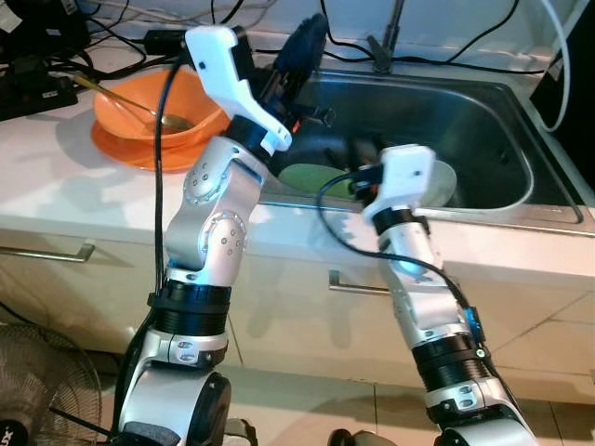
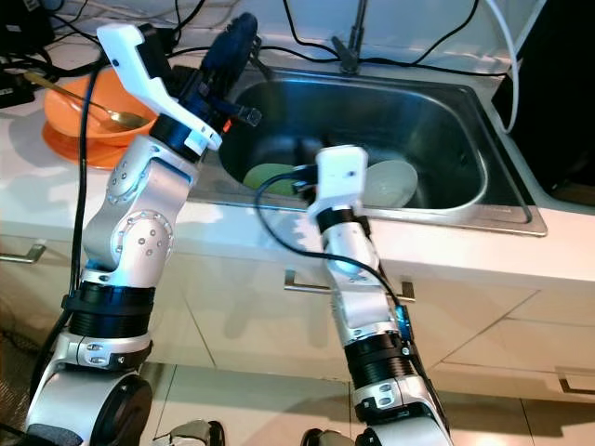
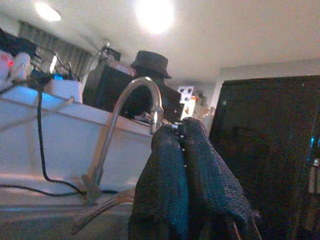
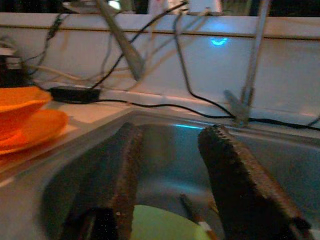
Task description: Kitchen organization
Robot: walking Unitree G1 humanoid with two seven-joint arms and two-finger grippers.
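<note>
1. The right gripper (image 4: 170,175) was held about level just above the steel sink's rim with its two black fingers spread apart and nothing between them, apparently set to close on whatever lay below.
2. Just beneath those fingers lay a green plate (image 4: 160,225), with a pale plate (image 2: 390,181) beside it in the basin; these seemed the dishes to be sorted.
3. A thin utensil handle (image 4: 192,212) rested by the green plate; what it was could not be told.
4. The left gripper (image 1: 302,46) stood raised over the sink's left rim, fingers pressed together on a thin utensil, pointing up towards the faucet (image 3: 125,125), probably held clear of the other arm.
5. An orange bowl (image 1: 153,111) holding a spoon (image 1: 139,107) sat on an orange plate (image 1: 121,149) on the counter, left of the sink, a likely stacking spot.
</note>
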